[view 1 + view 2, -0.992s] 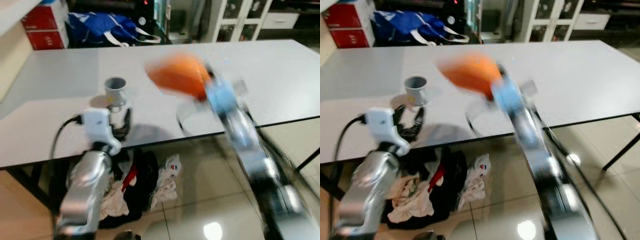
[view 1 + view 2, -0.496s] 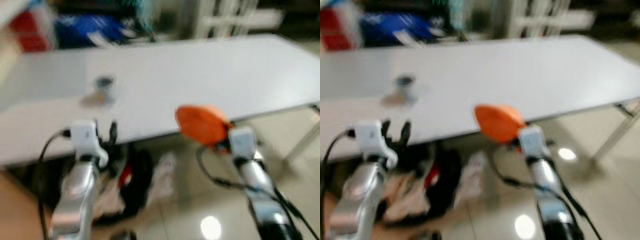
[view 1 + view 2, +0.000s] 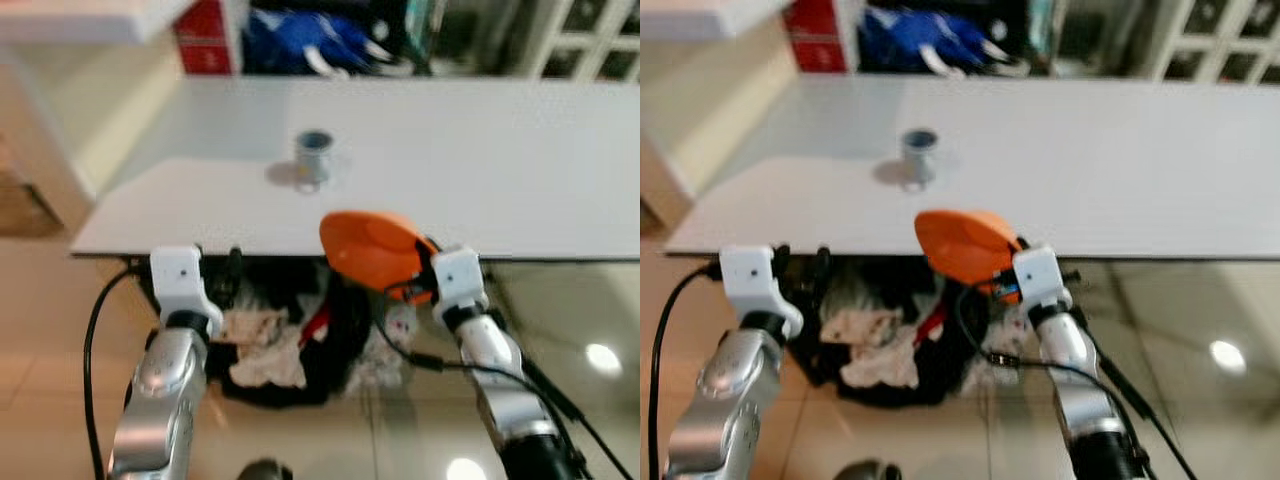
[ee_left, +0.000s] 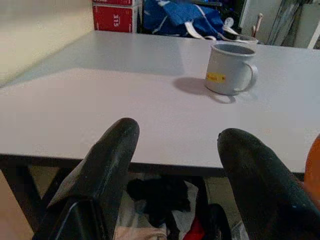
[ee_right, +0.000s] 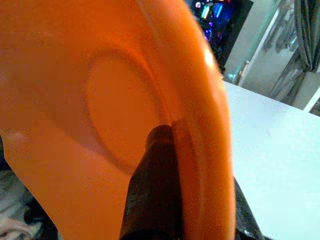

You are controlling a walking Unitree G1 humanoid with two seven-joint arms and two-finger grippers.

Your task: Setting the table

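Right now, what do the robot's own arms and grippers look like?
Both arms are silver metal tubes ending in white boxy wrist blocks, with black cables trailing from them. The left gripper has two long, rounded black fingers; the right gripper shows a black finger too.

One orange plate (image 3: 372,247), clamped in the right gripper (image 3: 428,283) just off the near edge of the one white table (image 3: 520,170). One grey mug (image 3: 313,157) stands on the table, toward its left end and back from the near edge. Two grippers in all, the left gripper (image 4: 175,165) with its fingers spread, level with the near edge. One heap of clothes (image 3: 290,345) lies on the floor below the table
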